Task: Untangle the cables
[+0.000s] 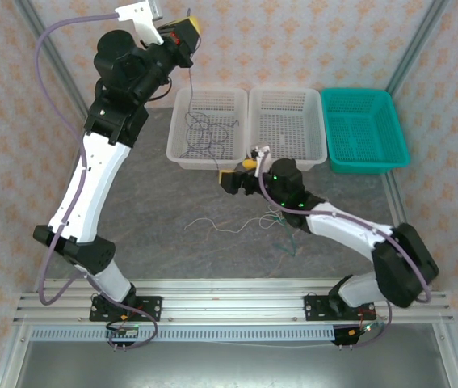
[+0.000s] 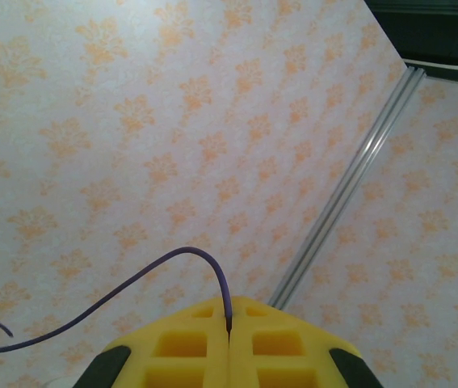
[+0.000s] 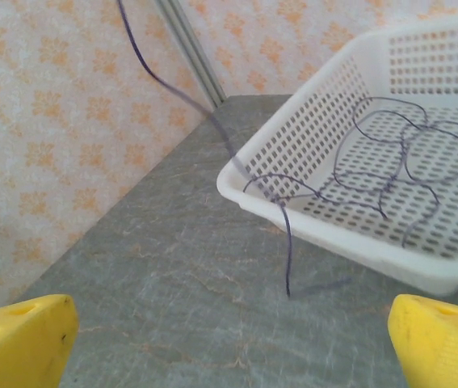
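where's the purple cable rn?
Top view, left side: one end of the purple cable is pinched in the raised left gripper. From there it hangs down into the leftmost white basket, where the rest lies coiled.

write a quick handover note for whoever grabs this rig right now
Left claw shut on the purple cable, raised high above the leftmost white basket.
Right claw open, empty, low by that basket's front.
Purple coil lies in the basket; one end trails over the rim.
White cable and green cable lie on the table.
Done: purple looks freed. Left: drop it in, then part white from green.
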